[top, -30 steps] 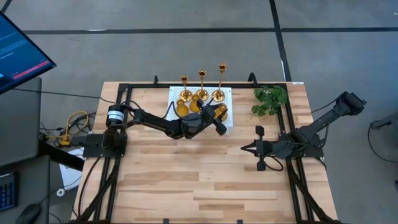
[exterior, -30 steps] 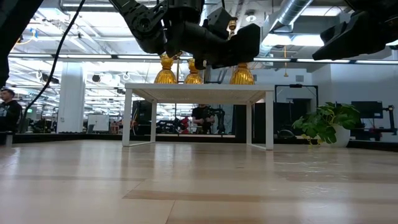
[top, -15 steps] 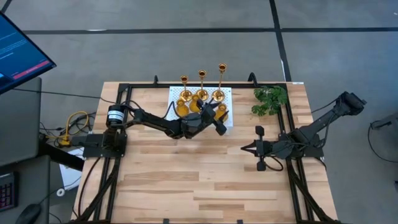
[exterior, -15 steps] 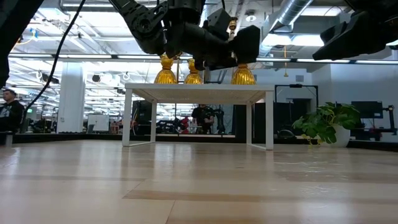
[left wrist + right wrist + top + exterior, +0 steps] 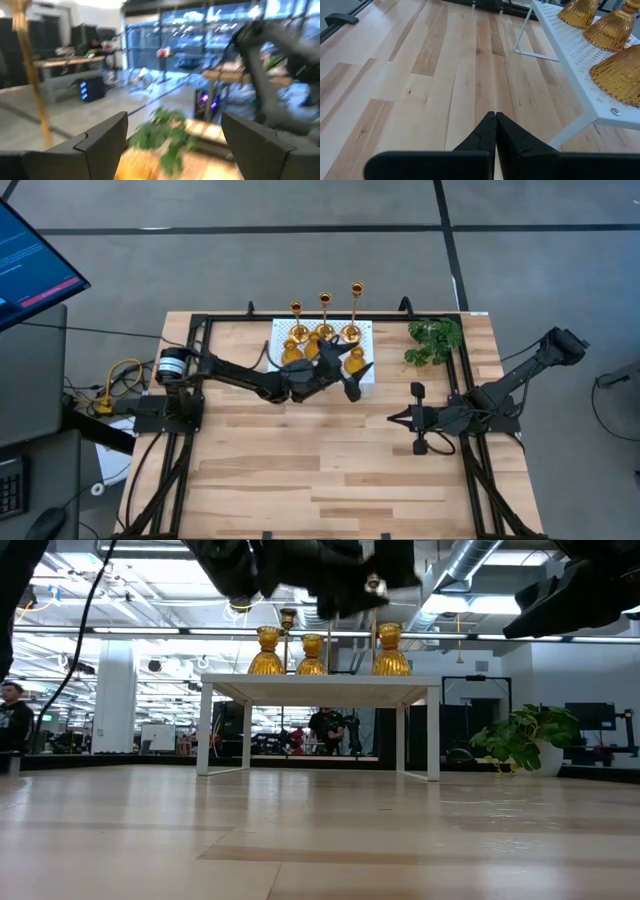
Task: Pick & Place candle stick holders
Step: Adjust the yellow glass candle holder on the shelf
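1. Left gripper (image 5: 345, 372): jaws spread and empty, above the white perforated rack (image 5: 368, 372).
2. Right gripper (image 5: 396, 418): jaws pressed together, parked well apart.
3. Three gold candle stick holders (image 5: 325, 332) and three amber glass vases stand on the rack, beside the green plant sprig (image 5: 434, 340).

A grey concrete floor (image 5: 300, 270) surrounds the light wooden plank table (image 5: 300, 470); bright ceiling strip lights (image 5: 110, 570) hang overhead.
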You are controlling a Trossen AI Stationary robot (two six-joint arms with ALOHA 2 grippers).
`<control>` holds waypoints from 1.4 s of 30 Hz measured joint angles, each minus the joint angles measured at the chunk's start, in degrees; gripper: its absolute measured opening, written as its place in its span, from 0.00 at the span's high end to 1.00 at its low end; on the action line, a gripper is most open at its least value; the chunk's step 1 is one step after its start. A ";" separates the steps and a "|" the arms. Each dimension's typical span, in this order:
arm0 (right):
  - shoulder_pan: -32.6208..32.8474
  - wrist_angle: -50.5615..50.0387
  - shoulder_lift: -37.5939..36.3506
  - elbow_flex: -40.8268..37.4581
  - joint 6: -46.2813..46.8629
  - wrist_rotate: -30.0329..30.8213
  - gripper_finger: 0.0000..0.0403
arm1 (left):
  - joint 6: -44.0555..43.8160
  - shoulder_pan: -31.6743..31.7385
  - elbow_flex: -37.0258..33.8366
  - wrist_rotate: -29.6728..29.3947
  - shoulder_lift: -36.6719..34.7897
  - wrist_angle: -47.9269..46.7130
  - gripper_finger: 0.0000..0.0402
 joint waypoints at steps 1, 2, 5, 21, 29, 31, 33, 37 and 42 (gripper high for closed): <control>0.00 -0.10 0.00 0.00 0.00 0.00 1.00 | -0.02 -0.08 0.00 1.28 -0.92 0.21 0.20; 0.00 -0.04 0.00 0.00 0.00 0.00 1.00 | -0.02 -0.10 0.00 2.52 -2.00 0.33 0.20; -0.02 0.69 0.00 0.00 0.00 0.02 1.00 | 0.00 -0.55 0.00 6.45 -5.30 -0.27 0.21; -1.39 19.86 7.89 -0.02 -2.31 0.25 1.00 | 9.93 -10.04 -13.10 13.97 -27.32 -20.98 0.24; -1.99 28.12 14.56 0.00 -3.65 0.22 1.00 | 5.14 -14.29 -20.12 14.28 -33.73 -20.66 0.24; -1.97 29.31 15.84 0.00 -3.65 0.22 1.00 | 3.42 -14.83 -20.39 14.37 -34.36 -20.58 0.24; -1.99 31.19 16.85 0.00 -3.65 0.24 1.00 | 2.23 -15.10 -20.39 14.45 -34.59 -20.37 0.24; -2.52 34.36 18.51 0.00 -3.67 0.33 1.00 | 0.42 -15.12 -20.41 14.35 -34.69 -20.22 0.24; -4.44 37.48 20.56 0.00 -6.22 0.48 1.00 | 0.41 -15.09 -20.41 14.36 -34.69 -20.01 0.24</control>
